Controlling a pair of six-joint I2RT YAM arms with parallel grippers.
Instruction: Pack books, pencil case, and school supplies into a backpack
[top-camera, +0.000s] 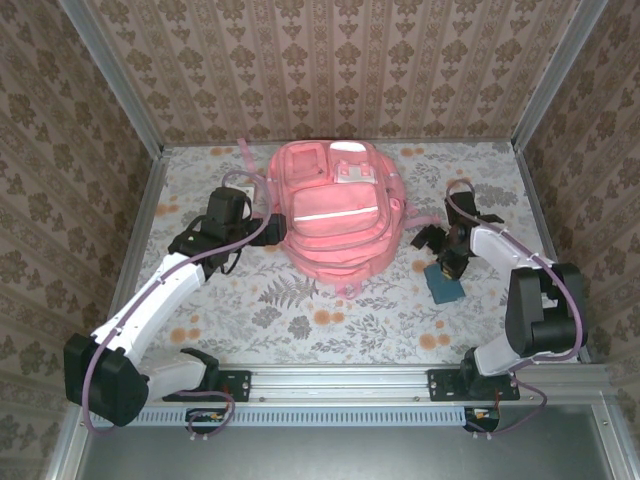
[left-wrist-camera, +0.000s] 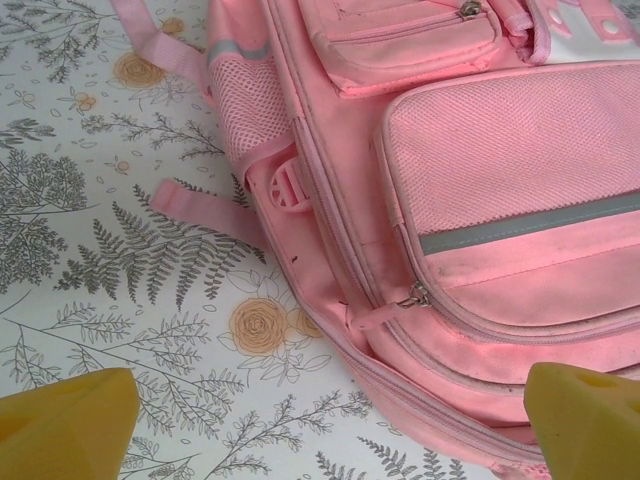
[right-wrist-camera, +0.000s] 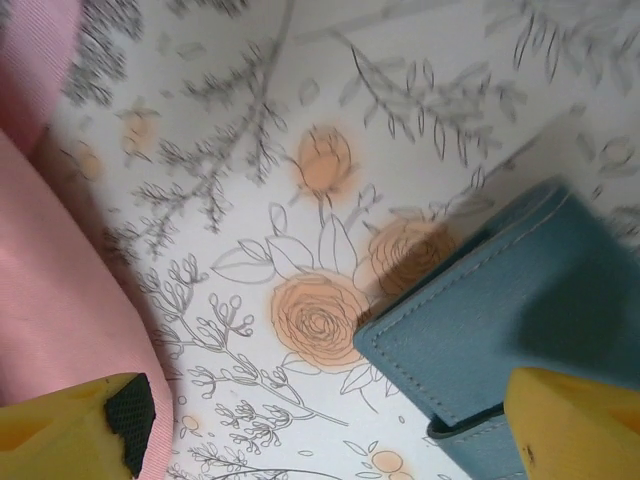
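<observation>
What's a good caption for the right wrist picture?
Open right gripper above a blue case, next to the pink backpack.

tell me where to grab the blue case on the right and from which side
Probably across its width near the stitched corner, coming straight down with the right gripper. The blue case lies flat and thin on the table, so only its opposite edges offer a hold; the open fingers straddle that corner.

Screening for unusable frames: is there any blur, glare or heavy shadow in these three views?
Top view: even light, soft shadows, no glare. Left wrist: backpack crisp, yellow fingertips soft at the bottom edge. Right wrist: table print smeared toward the top, probably motion blur; a dark shadow lies across the case.
</observation>
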